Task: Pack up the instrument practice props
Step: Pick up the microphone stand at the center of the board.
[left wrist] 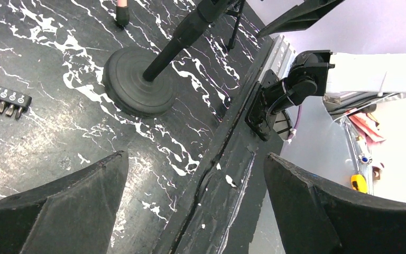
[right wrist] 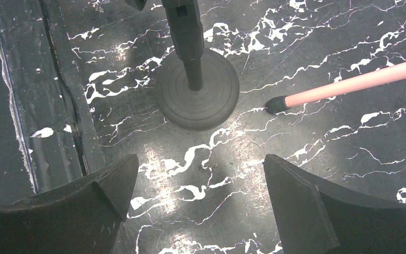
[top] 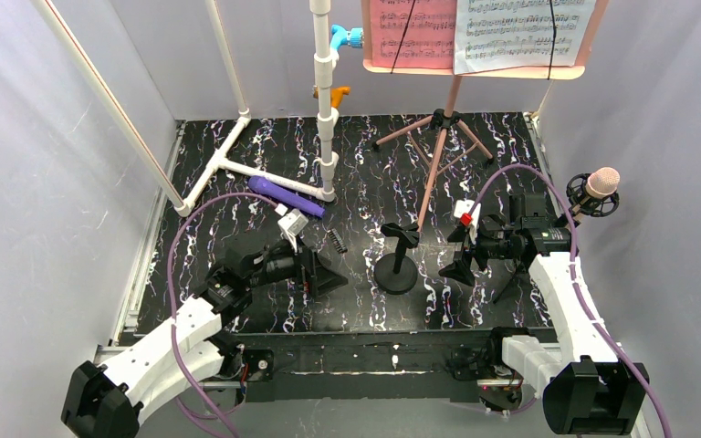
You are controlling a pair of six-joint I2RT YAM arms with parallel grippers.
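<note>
Black, white-veined tabletop (top: 365,173): your left gripper (left wrist: 195,161) and right gripper (right wrist: 201,161) gape empty, round ribbed base (right wrist: 196,98) between them; pink music stand (right wrist: 349,84) leg tubular

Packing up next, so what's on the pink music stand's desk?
A pink sheet-music page at left and a white sheet-music page at right, on the pink tripod music stand's desk. Their tops are cut off; the desk face behind them is covered.

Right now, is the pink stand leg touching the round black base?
Apart. The right wrist view shows bare table between the base and the leg.
</note>
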